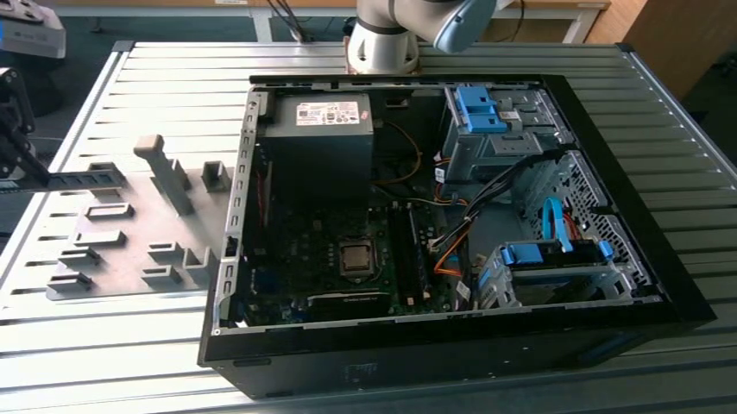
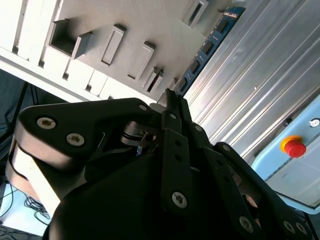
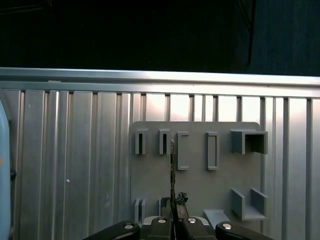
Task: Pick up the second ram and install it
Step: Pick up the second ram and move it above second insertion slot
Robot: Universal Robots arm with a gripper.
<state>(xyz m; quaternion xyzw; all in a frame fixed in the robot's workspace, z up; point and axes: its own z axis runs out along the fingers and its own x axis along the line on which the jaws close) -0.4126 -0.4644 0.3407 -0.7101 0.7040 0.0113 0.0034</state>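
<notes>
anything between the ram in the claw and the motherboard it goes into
Yes: the claw grips the second ram over the grey holder plate. The case's side wall and a tall grey holder post stand between it and the motherboard.

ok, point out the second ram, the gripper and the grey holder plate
second ram (image 2: 210, 45): second wrist view, on the chip face, mid-strip.
gripper (image 3: 173, 205): first wrist view, midway between the fingertips, which are shut on the ram's edge.
grey holder plate (image 3: 200, 187): first wrist view, bare patch between the blocks.
</notes>
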